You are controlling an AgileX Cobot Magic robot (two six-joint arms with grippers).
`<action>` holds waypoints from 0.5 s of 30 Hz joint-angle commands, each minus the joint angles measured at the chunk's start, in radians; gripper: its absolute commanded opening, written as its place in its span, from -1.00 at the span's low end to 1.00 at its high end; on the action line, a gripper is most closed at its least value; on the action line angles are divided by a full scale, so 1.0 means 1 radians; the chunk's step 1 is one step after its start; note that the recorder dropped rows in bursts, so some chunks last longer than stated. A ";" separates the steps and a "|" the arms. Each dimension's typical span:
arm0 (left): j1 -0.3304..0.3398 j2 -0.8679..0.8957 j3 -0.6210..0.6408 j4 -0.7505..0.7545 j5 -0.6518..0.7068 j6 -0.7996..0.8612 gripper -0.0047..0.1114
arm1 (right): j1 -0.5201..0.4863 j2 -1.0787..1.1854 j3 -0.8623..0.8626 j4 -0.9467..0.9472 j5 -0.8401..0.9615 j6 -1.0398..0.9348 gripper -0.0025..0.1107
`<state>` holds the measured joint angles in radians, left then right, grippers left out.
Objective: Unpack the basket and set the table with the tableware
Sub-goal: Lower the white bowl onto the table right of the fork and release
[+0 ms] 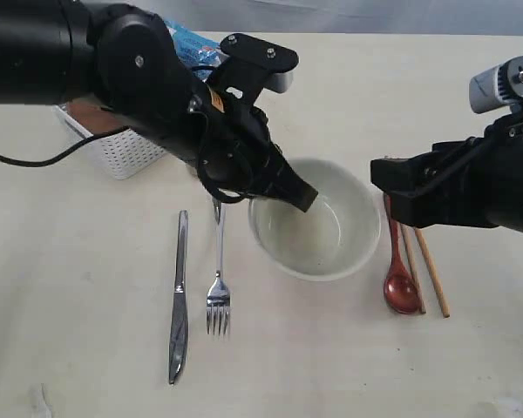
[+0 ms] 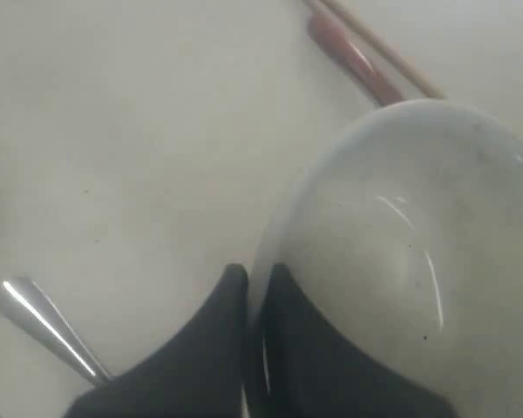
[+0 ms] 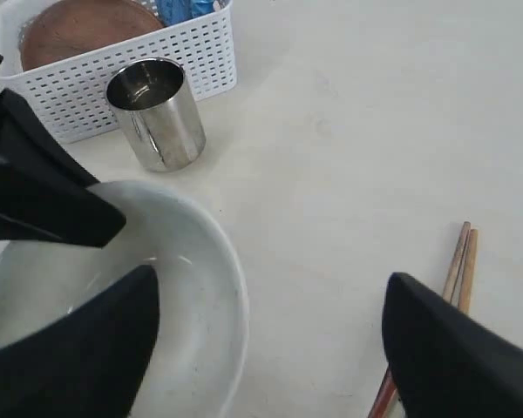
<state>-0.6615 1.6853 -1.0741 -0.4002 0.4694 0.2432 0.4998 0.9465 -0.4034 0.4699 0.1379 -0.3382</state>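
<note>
The cream bowl [image 1: 318, 231] [image 2: 410, 261] [image 3: 192, 296] is held up over the table [image 1: 70, 287]. My left gripper [image 1: 302, 197] [image 2: 254, 283] is shut on its back-left rim, one finger inside and one outside. A steel knife [image 1: 179, 296] and fork [image 1: 218, 296] lie left of the bowl. To its right are the dark red spoon [image 1: 399, 283] and the chopsticks [image 1: 429, 266] [image 3: 460, 261]. My right gripper [image 1: 385, 193] [image 3: 270, 348] hangs wide open and empty over the bowl's right edge. The steel cup [image 3: 157, 113] stands upright beside the basket [image 1: 113, 148] [image 3: 200, 52].
The white basket at the back left holds a reddish-brown plate [image 3: 78, 26] [image 1: 87, 113] and a blue snack packet [image 1: 192, 43] [image 3: 179, 9]. The left arm hides the cup in the exterior view.
</note>
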 commanded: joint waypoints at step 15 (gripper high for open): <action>-0.022 0.113 0.039 -0.132 -0.102 -0.005 -0.92 | -0.006 -0.006 0.002 0.001 0.044 0.018 0.25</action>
<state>-0.6761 1.7965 -1.0382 -0.5155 0.3605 0.2414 0.4998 0.9465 -0.4034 0.4699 0.1704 -0.3211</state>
